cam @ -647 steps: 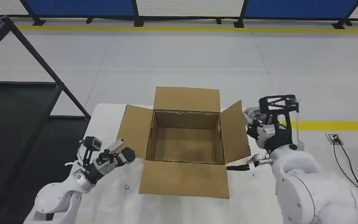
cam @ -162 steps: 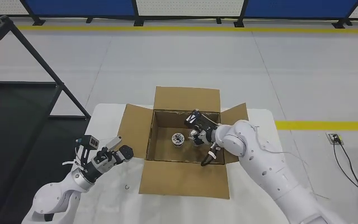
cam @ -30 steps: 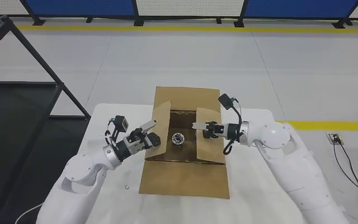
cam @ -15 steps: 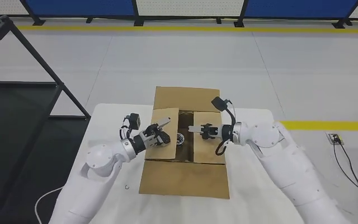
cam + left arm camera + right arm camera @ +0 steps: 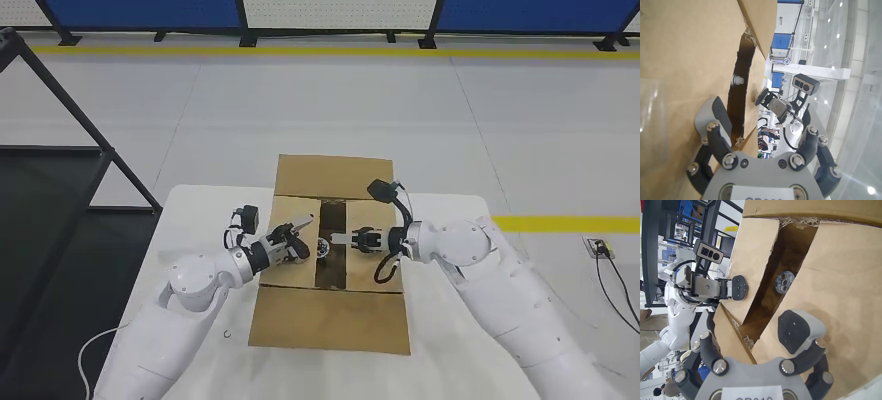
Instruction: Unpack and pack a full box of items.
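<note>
Step in hand, I'd judge: closing up the box on the table, i.e. the packing end of the job. L gripper is resting on the L side flap, fingers spread, 1 pad lying flat on the cardboard. R gripper is doing likewise on the R side flap, fingers apart, nothing clamped. Both flaps are lying nearly level w/ a narrow gap betw. them. Thru it 1 round metal part is showing, sitting on the box floor.

Next move prob. needs both side flaps pushed fully down, then the far flap and near flap brought over; both are lying open. In the way: the grippers themselves are sitting where those 2 flaps would land.

Around: black rack standing beside the table; small dark bit lying on the table near the box.
</note>
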You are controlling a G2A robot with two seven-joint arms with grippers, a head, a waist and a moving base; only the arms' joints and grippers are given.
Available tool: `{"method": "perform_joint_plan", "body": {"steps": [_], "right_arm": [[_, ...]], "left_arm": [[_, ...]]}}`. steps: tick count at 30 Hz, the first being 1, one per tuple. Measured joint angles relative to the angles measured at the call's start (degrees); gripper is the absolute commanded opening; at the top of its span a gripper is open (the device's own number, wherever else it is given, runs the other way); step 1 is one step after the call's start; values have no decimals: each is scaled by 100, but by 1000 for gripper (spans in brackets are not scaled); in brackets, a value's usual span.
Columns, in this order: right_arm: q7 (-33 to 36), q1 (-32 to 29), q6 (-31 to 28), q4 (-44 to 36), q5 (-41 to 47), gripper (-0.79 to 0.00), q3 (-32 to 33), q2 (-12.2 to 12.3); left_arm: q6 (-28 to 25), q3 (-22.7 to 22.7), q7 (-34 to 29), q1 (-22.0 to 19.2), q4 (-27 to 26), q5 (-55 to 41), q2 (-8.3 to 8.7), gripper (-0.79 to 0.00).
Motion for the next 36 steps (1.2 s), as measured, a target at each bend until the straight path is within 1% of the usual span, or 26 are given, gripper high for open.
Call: {"method": "perform_joint_plan", "body": {"steps": [5, 8, 14, 17, 19, 22, 26, 27, 30, 33, 36], "right_arm": [[1, 22, -18, 58, 24, 0, -13, -19], [21, 21, -37, 67, 38, 0, -5, -23], [114, -60, -300, -51, 321, 0, 209, 15], [178, -129, -478, -141, 550, 0, 370, 46], [161, -176, -582, -182, 715, 0, 493, 66], [66, -231, -663, -213, 959, 0, 637, 79], [-91, -219, -701, -139, 1201, 0, 755, 76], [-163, -191, -694, -78, 1261, 0, 783, 71], [-376, -89, -631, 137, 1366, 0, 804, 42], [-551, 54, -638, 453, 1503, 0, 772, -7], [-830, 240, -647, 888, 1583, 0, 714, -72]], "left_arm": [[-22, 26, -25, -42, 74, 6, -33, 0], [-66, -27, -54, -27, 29, -17, -36, 0], [-187, -364, -216, 197, -383, -81, 34, 0], [-262, -625, -355, 396, -691, -139, 94, 0], [-339, -876, -543, 585, -962, -229, 152, 0], [-546, -1328, -956, 959, -1340, -298, 261, 0], [-780, -1963, -1651, 1491, -1603, -393, 407, 0], [-850, -2166, -1932, 1651, -1631, -455, 453, 0], [-995, -2680, -2635, 2032, -1581, -621, 560, 0], [-1048, -3084, -3176, 2358, -1457, -669, 647, 0], [-1059, -3321, -3604, 2609, -1276, -750, 707, 0]]}}
